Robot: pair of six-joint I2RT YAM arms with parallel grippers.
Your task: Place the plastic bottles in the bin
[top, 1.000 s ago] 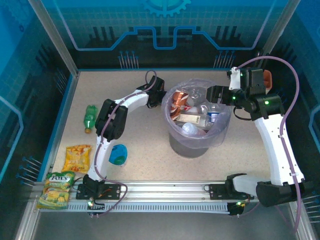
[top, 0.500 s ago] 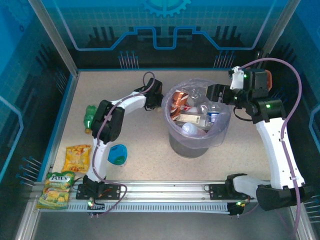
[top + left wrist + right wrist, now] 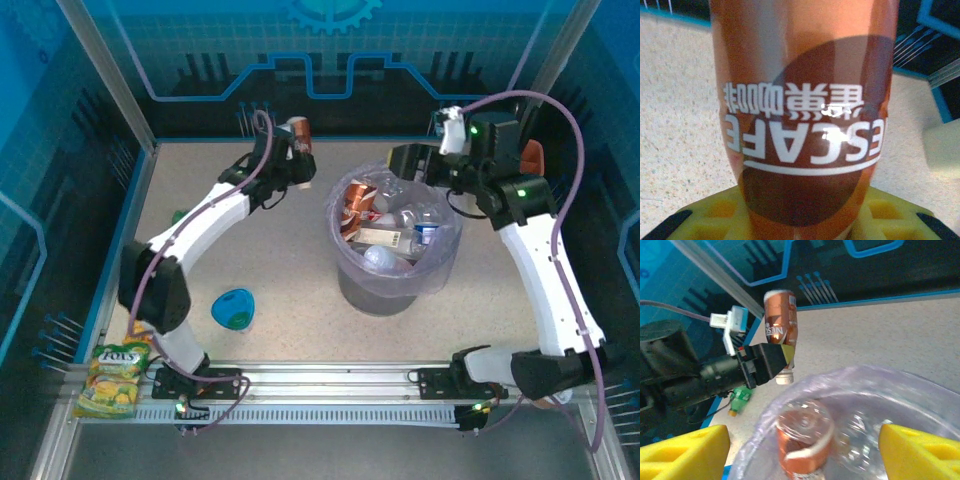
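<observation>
My left gripper (image 3: 291, 152) is shut on a brown-labelled plastic bottle (image 3: 299, 133), held in the air left of the bin and behind it. Up close, the bottle (image 3: 805, 120) stands between the yellow fingers (image 3: 700, 222). In the right wrist view the same bottle (image 3: 781, 315) hangs cap down. The grey bin (image 3: 385, 290) with its lilac bag holds several bottles, one of them brown (image 3: 805, 442). My right gripper (image 3: 400, 160) hovers open over the bin's back rim with nothing between its fingers (image 3: 685, 450). A green bottle (image 3: 178, 215) lies at the left, partly behind the left arm.
A small blue bowl (image 3: 234, 307) sits near the front left. A yellow-green snack packet (image 3: 110, 380) lies at the front left corner, another (image 3: 135, 330) mostly under the left arm. A beige-and-orange block (image 3: 535, 155) stands behind the right arm. Blue walls ring the table.
The left gripper closed on the brown bottle beside the bin and lifted it up and back, its elbow swinging left. The right gripper moved left over the bin's back rim, narrowing a little.
</observation>
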